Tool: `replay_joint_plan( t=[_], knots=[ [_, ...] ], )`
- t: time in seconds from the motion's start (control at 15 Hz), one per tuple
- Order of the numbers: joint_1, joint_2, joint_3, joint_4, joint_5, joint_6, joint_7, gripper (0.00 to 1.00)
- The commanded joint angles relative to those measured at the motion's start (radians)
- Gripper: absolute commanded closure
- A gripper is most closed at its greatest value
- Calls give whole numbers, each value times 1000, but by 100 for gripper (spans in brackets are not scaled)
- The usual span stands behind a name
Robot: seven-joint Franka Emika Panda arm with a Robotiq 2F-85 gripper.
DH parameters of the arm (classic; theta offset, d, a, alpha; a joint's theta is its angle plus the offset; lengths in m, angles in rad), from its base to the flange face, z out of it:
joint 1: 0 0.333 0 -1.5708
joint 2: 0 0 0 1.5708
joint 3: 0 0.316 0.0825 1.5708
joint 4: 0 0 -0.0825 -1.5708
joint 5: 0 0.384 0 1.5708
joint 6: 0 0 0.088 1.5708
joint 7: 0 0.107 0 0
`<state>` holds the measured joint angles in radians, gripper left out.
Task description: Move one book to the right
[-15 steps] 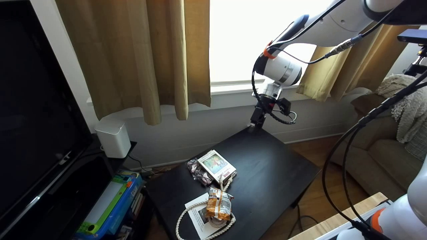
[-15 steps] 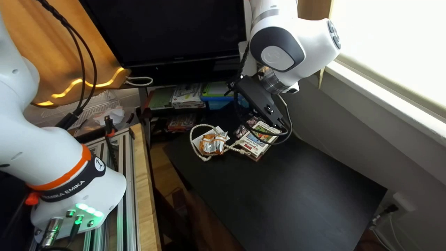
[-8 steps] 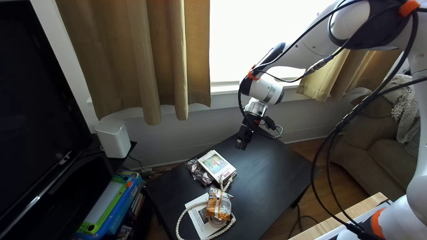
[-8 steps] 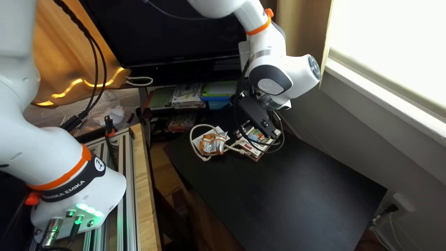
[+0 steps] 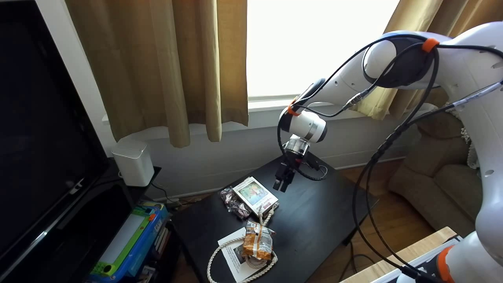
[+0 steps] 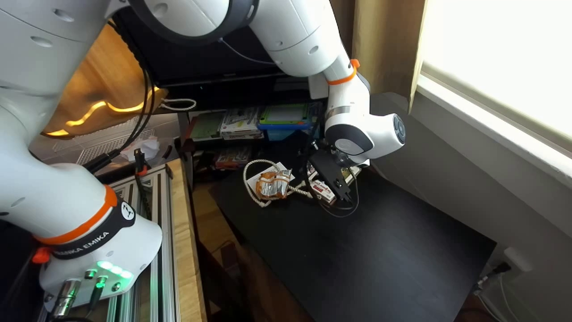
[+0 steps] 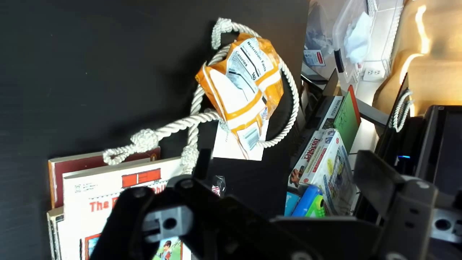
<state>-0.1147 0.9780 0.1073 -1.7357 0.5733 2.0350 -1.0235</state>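
The book [image 5: 254,193], with a white border around a greenish picture, lies on top of a small stack on the black table [image 5: 314,220]. In the wrist view, the book [image 7: 79,191] shows at lower left, partly hidden behind a finger; a maroon book [image 7: 83,164] shows under it. My gripper [image 5: 280,186] hangs above the table beside the book's window-side edge, apart from it. In the wrist view, the gripper [image 7: 288,168] has its fingers wide apart with nothing between them. In an exterior view, the arm hides part of the book [image 6: 322,190].
A white rope [image 7: 184,122] lies beside the stack, one end touching the books. An orange snack bag [image 5: 257,241] rests on rope and a white card [image 5: 232,255]. A clear wrapped packet [image 5: 235,202] lies on the stack's far side. The wall and window sill are close behind.
My gripper has come almost straight down, and now hangs beside the book. The books, rope and bag have not moved.
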Motion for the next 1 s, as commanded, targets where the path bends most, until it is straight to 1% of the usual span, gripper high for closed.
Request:
replay_joint_plan(
  t=[0.0, 0.07, 0.2, 0.6, 0.8, 0.93],
  knots=[
    [-32, 9, 33, 8, -32, 9, 19, 0],
    [-32, 10, 34, 12, -31, 9, 20, 0],
    [-61, 83, 48, 72, -11, 1, 10, 0],
    [-99, 191, 52, 147, -21, 8, 16, 0],
    [-107, 245, 52, 195, -29, 6, 28, 0],
    [-113, 279, 52, 225, -19, 26, 43, 0]
  ],
)
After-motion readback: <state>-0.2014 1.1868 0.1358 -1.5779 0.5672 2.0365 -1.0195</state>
